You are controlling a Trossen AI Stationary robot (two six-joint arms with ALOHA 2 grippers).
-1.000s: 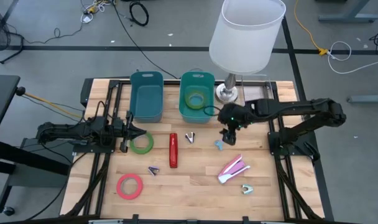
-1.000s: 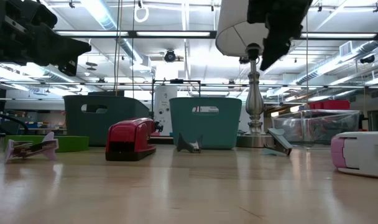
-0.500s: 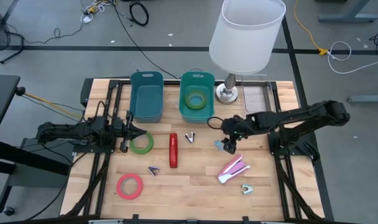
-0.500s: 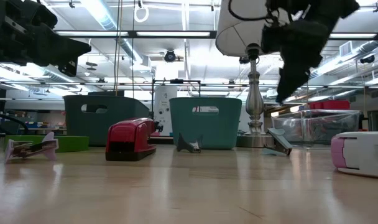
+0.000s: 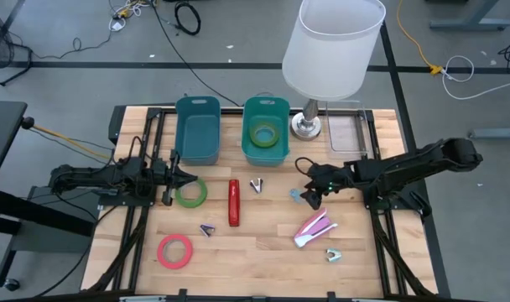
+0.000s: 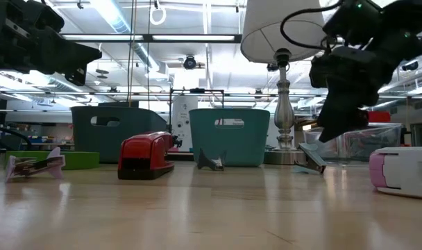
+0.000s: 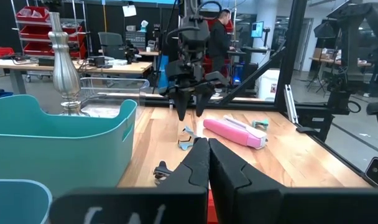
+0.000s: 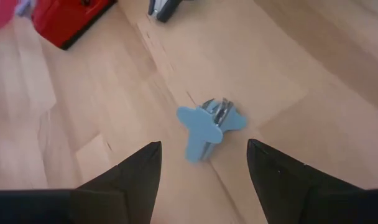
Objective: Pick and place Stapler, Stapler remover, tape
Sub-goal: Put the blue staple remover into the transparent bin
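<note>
The blue staple remover (image 5: 297, 195) lies flat on the wood; in the right wrist view the remover (image 8: 211, 127) sits just ahead of my open right gripper (image 8: 204, 180), one finger off to each side. My right gripper (image 5: 310, 198) hovers right beside it, tilted downward (image 6: 334, 128). The red stapler (image 5: 233, 202), pink stapler (image 5: 314, 226), green tape (image 5: 189, 193) and red tape (image 5: 175, 251) rest on the table. My left gripper (image 5: 190, 178) waits shut (image 7: 204, 155) above the green tape's far edge.
Two bins stand at the far side: a dark teal one (image 5: 197, 128) and a teal one (image 5: 266, 130) holding a yellow-green roll. A lamp (image 5: 330, 50) and a clear tray (image 5: 349, 132) sit far right. Other staple removers lie about: black (image 5: 257, 184), purple (image 5: 207, 229), pale teal (image 5: 332, 255).
My right gripper has moved from near the teal bin toward the table's near edge and down, tipping downward until it hangs close over the blue staple remover. Nothing on the table has shifted.
</note>
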